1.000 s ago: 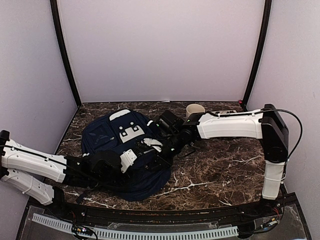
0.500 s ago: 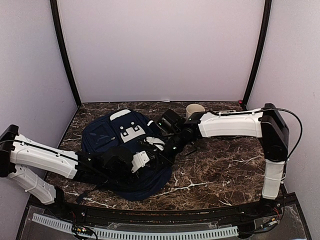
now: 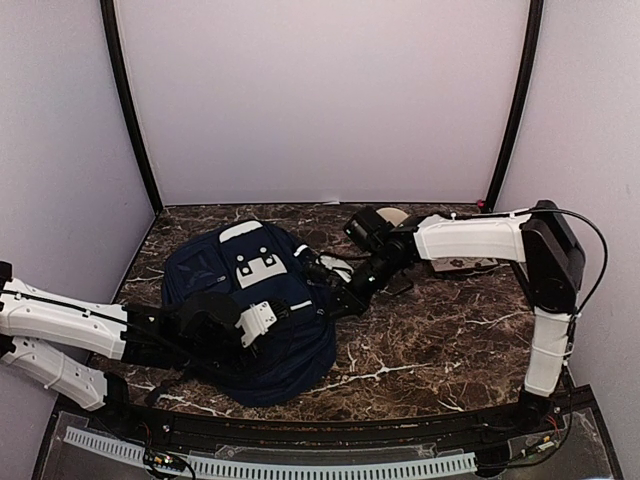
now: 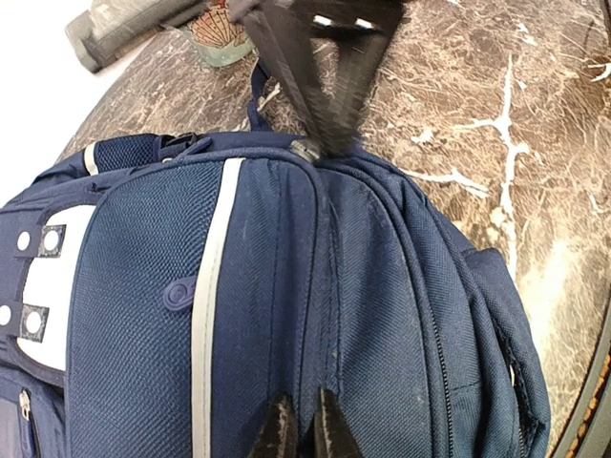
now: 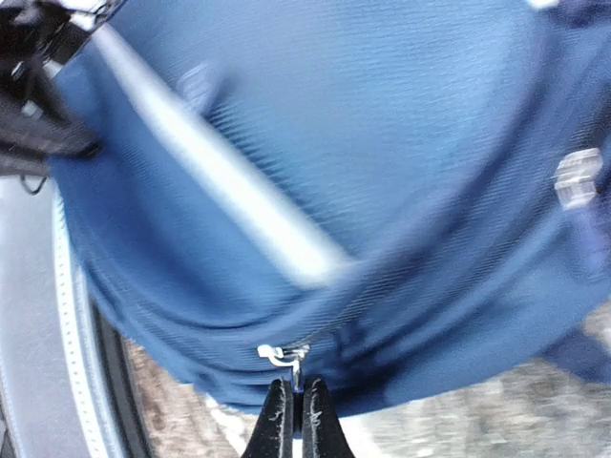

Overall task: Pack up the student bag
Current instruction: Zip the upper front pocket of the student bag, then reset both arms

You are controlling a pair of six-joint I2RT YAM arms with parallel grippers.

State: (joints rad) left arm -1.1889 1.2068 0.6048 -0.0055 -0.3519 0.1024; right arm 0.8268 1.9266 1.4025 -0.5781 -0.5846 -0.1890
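1. The bag [image 3: 215, 268] lies flat on the left half of the bench [image 3: 440, 335], between both arms.
2. The right pincer [image 5: 292, 412], shut, nips the zip pull [image 5: 284, 357] at the bag's right edge.
3. The left pincer [image 4: 302, 431], narrow, pinches bag fabric on the near side.
4. The zip track seems to run from the pull toward the left pincer, so the right arm likely drives it.

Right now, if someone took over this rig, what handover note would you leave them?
Left end effector: shut, pinching the student bag fabric by a seam.
Right end effector: shut on the zipper pull at the bag's edge.
The bag lies on the table; a cup stands toward the rear.
Done: the zip looks closed between the two end effectors; the contents are hidden.
Left: probably finish the zip, then release both grips.
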